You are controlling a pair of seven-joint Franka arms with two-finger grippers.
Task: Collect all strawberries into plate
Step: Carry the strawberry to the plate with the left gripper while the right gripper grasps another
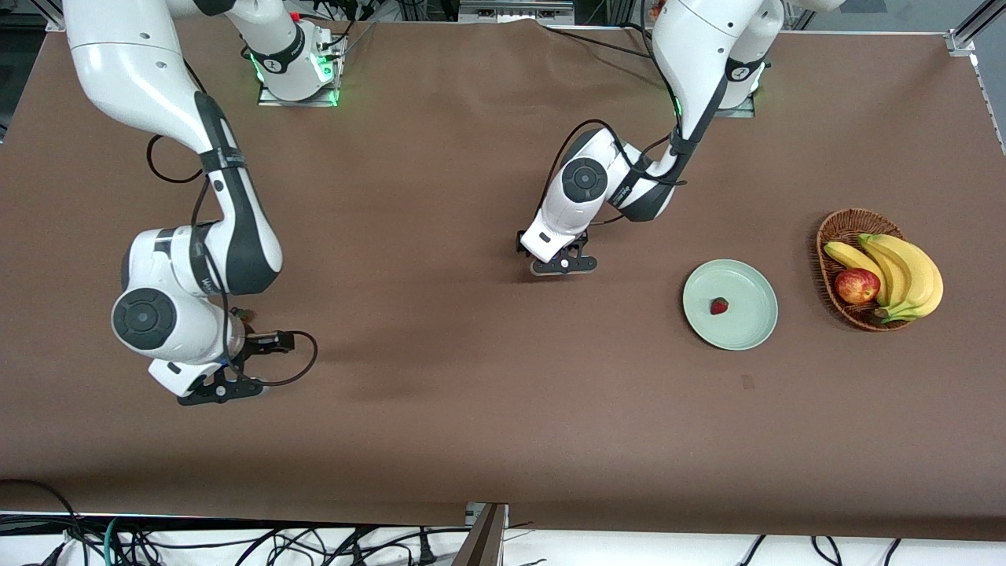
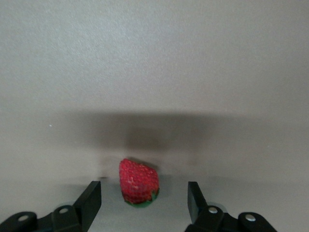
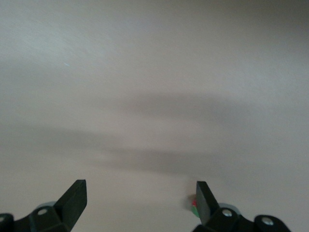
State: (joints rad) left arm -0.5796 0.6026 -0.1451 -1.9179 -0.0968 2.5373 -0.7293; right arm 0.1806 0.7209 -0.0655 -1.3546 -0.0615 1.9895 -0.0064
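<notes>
We start at the left gripper (image 2: 144, 203), low over the middle of the table; in the left wrist view its two black fingers (image 2: 89, 200) stand apart with a strawberry (image 2: 139, 181) lying on the cloth between them, a clear gap on each side, so nothing is clamped. In the front view that gripper (image 1: 563, 263) hides the berry beneath it.

The right gripper (image 3: 140, 203) hangs over the right arm's end of the table, its fingers spread wide and empty; just beside one fingertip (image 3: 205, 198) we see a small red and green scrap (image 3: 193, 205), perhaps another strawberry, though too little shows to be sure. In the front view the right gripper (image 1: 220, 391) sits high over the brown table (image 1: 440, 393).

Outward from there, toward the left arm's end, the pale green plate (image 1: 730, 304) rests flat with one strawberry (image 1: 719, 306) inside it near the middle; nearer still to that end stands a wicker basket (image 1: 839, 232) holding bananas (image 1: 904, 271) and an apple (image 1: 857, 285), close to the plate but not touching it.
</notes>
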